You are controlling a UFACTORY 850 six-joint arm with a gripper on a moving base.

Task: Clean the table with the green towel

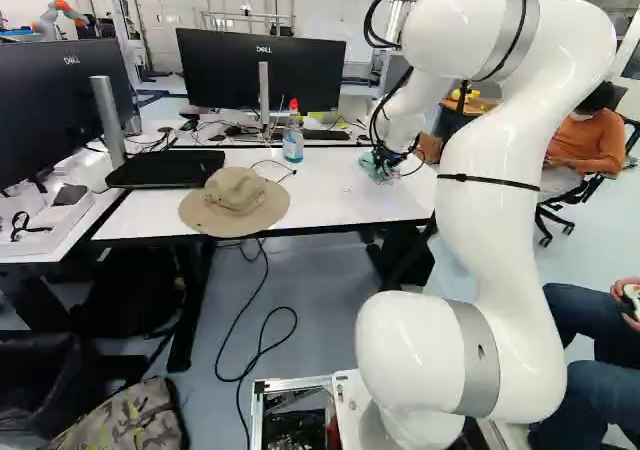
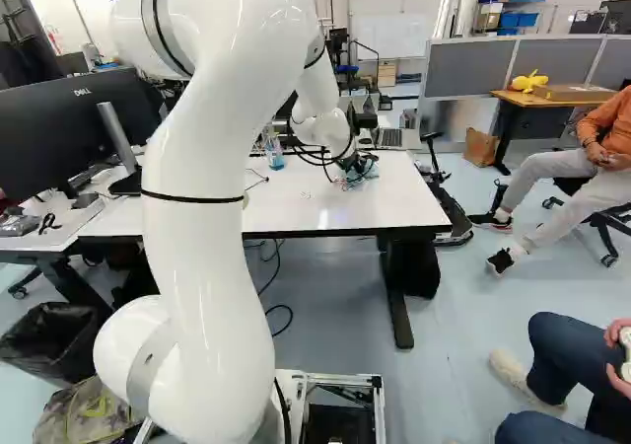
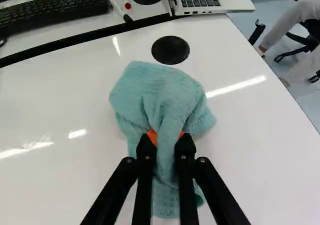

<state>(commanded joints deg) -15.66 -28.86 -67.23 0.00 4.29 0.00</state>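
Hand (image 3: 166, 137) clamped on towel (image 3: 155, 92), cloth bunched btwn both fingers; towel's on the bench (image 3: 65, 105), bulk ahead of hand, right by the black hole (image 3: 170, 50), tail back under it. Long axis runs w/ the fingers, so a crosswise wipe prob. covers most. Left base view: bottle (image 1: 293, 140), hat (image 1: 235, 202) left of towel; hat could snag. Floor (image 2: 468, 306) past bench edge.

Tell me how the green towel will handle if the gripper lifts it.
The towel is probably floppy: it bunches into folds in the gripper. Its crumpled cloth looks light for its spread. The part lying on the table would likely droop once lifted.
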